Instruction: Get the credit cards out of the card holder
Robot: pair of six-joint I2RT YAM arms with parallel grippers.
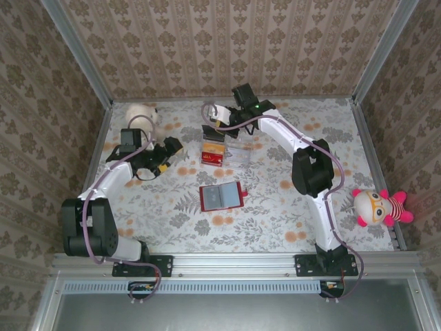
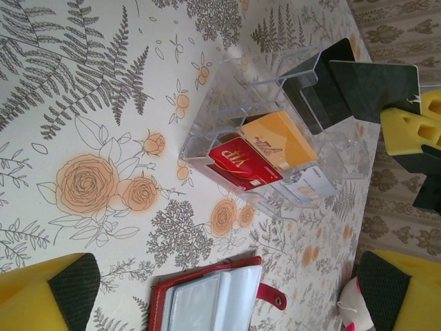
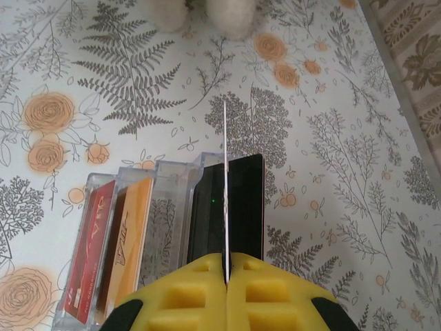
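The red card holder (image 1: 222,196) lies open on the flowered table, its greyish sleeves (image 2: 207,303) facing up and its tab to the right. My right gripper (image 3: 226,258) is shut on a thin dark credit card (image 2: 375,86), seen edge-on (image 3: 225,158) above the far end of the clear tray (image 1: 238,153). Just under it another dark card stands in the tray's end slot. A red card (image 2: 244,164), an orange one (image 2: 279,141) and a white one (image 2: 310,185) rest in the tray. My left gripper (image 1: 169,155) is open, empty, left of the tray; its yellow fingers (image 2: 48,293) frame the holder.
A white plush toy (image 1: 141,116) sits at the table's back left, behind the left arm. A red-and-white doll (image 1: 379,207) lies at the table's right edge. Patterned walls close the table on three sides.
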